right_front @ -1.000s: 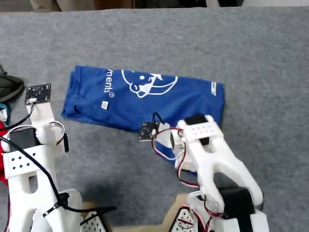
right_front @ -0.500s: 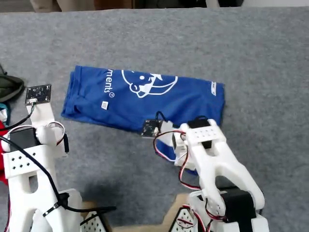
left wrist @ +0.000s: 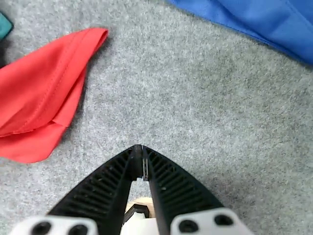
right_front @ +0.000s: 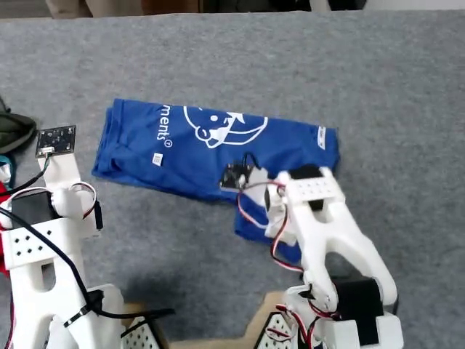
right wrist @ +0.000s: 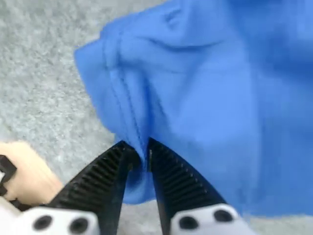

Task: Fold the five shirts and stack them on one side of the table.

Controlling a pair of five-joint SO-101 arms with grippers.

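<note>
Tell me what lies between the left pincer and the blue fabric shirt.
Bare grey felt table cover between left pincer and blue shirt, per left wrist view.

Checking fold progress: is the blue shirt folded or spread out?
Partly folded: the blue shirt lies as a long band, its edge pinched in the right gripper.

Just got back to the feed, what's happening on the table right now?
The right arm's tool is shut on a pinched fold at the near edge of the blue shirt, which lies partly folded across the middle of the grey table. The left arm's tool is shut on nothing, above bare table beside a crumpled red shirt at the left side.
</note>
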